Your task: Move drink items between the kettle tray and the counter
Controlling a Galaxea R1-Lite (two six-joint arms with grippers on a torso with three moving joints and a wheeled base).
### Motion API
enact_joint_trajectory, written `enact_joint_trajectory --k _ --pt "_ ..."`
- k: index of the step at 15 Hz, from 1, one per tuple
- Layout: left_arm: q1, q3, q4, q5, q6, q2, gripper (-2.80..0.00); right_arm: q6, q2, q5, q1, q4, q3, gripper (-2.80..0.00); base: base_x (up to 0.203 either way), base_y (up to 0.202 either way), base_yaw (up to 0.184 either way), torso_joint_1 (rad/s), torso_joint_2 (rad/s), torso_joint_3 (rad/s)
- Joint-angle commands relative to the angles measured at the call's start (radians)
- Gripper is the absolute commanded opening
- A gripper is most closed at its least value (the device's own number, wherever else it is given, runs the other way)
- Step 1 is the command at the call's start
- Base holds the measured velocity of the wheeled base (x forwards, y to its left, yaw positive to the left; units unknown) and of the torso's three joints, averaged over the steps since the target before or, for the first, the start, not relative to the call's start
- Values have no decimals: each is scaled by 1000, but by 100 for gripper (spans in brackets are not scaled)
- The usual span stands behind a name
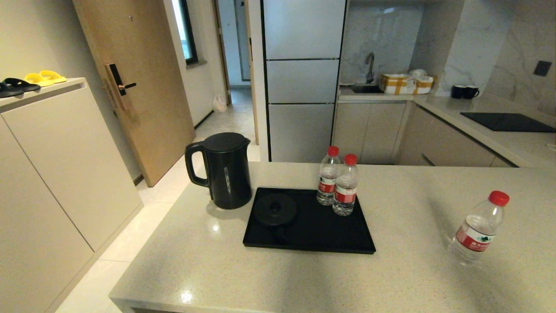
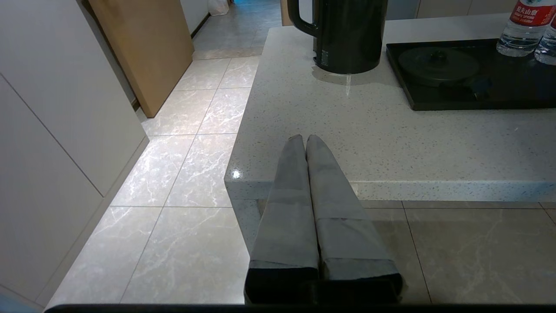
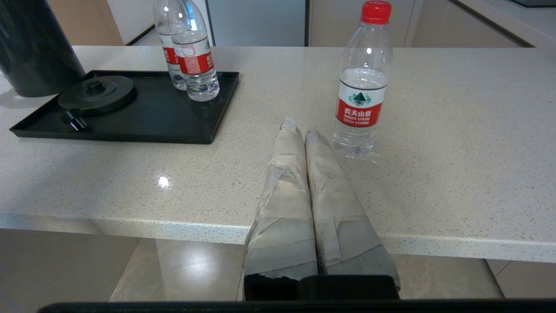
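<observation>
The black kettle (image 1: 226,170) stands on the beige counter (image 1: 278,274), just left of the black tray (image 1: 312,230). On the tray sit the round kettle base (image 1: 275,209) and two red-capped water bottles (image 1: 339,182) at its far right corner. A third bottle (image 1: 478,230) stands on the counter at the right. My left gripper (image 2: 304,140) is shut and empty near the counter's front left corner, short of the kettle (image 2: 347,34). Just short of the lone bottle (image 3: 361,87), my right gripper (image 3: 299,130) hangs shut and empty over the front edge. Neither arm shows in the head view.
A grey worktop with a black hob (image 1: 506,121), two black mugs (image 1: 464,91) and a sink (image 1: 367,87) runs behind at the right. A wooden door (image 1: 134,82) and a white cabinet (image 1: 52,165) stand to the left of the counter, across tiled floor.
</observation>
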Motion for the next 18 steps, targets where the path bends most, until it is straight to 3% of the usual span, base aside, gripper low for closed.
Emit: enact_joint_trajectory --k 1,18 --pt "0 0 0 0 1 2 -280 -1 1 0 0 0 0 -280 0 0 0 0 0 0" --pt "0 0 0 0 1 2 -280 18 1 -4 0 1 0 -280 0 0 0 0 0 0"
